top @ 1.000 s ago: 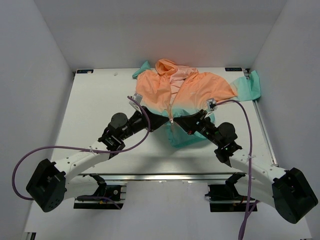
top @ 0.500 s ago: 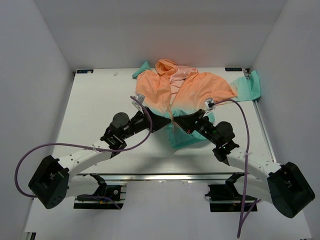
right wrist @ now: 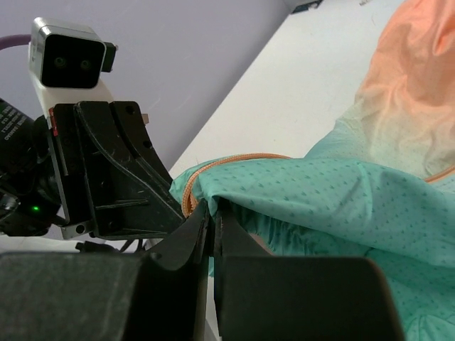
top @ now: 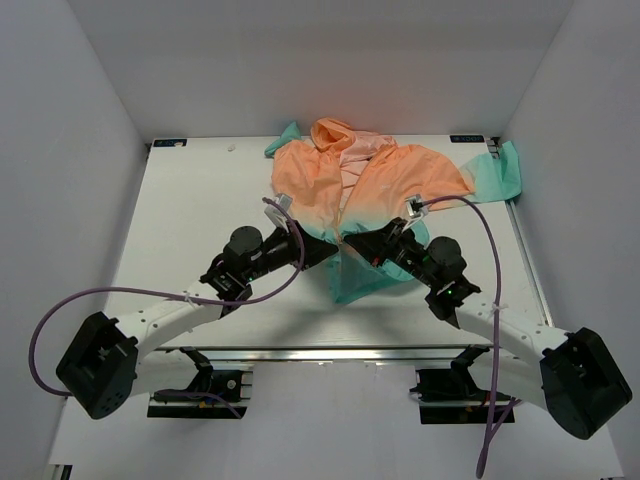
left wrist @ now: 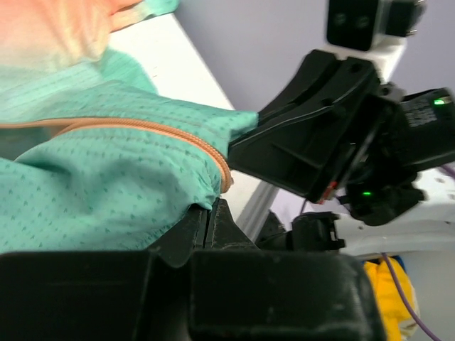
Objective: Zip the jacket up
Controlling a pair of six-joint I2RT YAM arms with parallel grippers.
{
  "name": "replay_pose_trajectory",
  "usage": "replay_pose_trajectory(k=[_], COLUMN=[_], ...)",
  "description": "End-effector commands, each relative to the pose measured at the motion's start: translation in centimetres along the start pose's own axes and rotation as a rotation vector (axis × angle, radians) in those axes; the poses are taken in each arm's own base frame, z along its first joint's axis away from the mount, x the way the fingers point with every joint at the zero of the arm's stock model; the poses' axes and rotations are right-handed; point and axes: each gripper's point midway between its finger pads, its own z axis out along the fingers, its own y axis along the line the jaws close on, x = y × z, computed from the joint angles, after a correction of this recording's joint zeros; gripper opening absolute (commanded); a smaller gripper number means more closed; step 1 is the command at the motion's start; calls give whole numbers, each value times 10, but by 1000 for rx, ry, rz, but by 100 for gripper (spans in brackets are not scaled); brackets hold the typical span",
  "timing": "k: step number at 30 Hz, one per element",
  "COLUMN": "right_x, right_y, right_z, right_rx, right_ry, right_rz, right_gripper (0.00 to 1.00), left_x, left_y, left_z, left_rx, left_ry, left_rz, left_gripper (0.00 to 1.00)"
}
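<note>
The jacket (top: 370, 180) lies at the back middle of the table, peach-orange at the hood and chest, teal at the hem. Its orange zipper (top: 345, 208) runs down the front. My left gripper (top: 333, 247) and right gripper (top: 352, 240) meet tip to tip at the lifted hem. In the left wrist view the left gripper (left wrist: 208, 208) is shut on the teal hem (left wrist: 92, 192) just below the zipper tape (left wrist: 142, 126). In the right wrist view the right gripper (right wrist: 212, 207) is shut on the other hem corner (right wrist: 341, 199) beside its zipper edge (right wrist: 220, 165).
The white table (top: 190, 200) sits inside a white-walled booth. One teal sleeve end (top: 505, 170) reaches the table's right edge, another (top: 285, 135) lies at the back. A metal rail (top: 330, 352) runs along the front edge. Purple cables (top: 60, 310) loop off both arms.
Both grippers have moved down a little with their tips still nearly touching, keeping the two hem corners together. The teal hem hangs slightly lower below them.
</note>
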Motion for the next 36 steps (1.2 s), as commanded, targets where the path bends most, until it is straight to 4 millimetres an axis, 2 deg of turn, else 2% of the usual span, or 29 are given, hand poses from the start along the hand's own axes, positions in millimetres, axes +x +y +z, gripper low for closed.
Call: replay_pose_trajectory(k=[1, 13, 16, 17, 18, 19, 21, 23, 24, 26, 30, 31, 32, 33, 34, 35, 36], right_x=[-51, -58, -49, -45, -40, -29, -20, -6, -3, 3, 13, 4, 8, 21, 16, 14, 16], right_y=[34, 33, 29, 25, 25, 21, 18, 15, 14, 10, 4, 2, -2, -14, -22, -16, -21], right_z=[7, 14, 13, 14, 13, 11, 8, 2, 0, -7, -20, -18, -20, -32, -34, -34, -40], right_rx=[-57, -18, -4, 8, 10, 14, 27, 42, 45, 63, 84, 120, 126, 198, 256, 252, 279], right_ry=[-122, -87, -47, -26, -4, 50, 98, 166, 183, 213, 280, 282, 324, 412, 413, 425, 452], right_rz=[-36, -5, -6, -1, -2, -14, -9, -10, -16, -42, -137, -168, -265, -269, -319, -372, -417], right_gripper=[0, 0, 0, 0, 3, 13, 22, 32, 33, 35, 38, 45, 54, 59, 60, 72, 74], left_x=[20, 33, 35, 30, 26, 23, 9, 10, -3, 6, 9, 12, 13, 13, 13, 14, 13], left_y=[25, 29, 30, 26, 22, 21, 16, 24, 19, 28, 31, 32, 32, 31, 30, 31, 31], left_z=[-9, -12, -16, -18, -18, -19, -18, -21, -18, -21, -20, -20, -19, -19, -18, -17, -17], left_rx=[-119, -133, -154, -148, -146, -152, -176, -258, -269, -342, -403, -412, -415, -417, -421, -430, -437], left_ry=[74, 134, 137, 121, 108, 100, 59, 80, 59, 110, 153, 173, 180, 185, 195, 201, 207], left_rz=[2, 1, -11, -14, -29, -40, -70, -106, -103, -139, -193, -205, -211, -224, -231, -233, -236], left_gripper=[0, 0, 0, 0, 0, 0, 0, 0, 0, 0, 0, 0, 0, 0, 0, 0, 0])
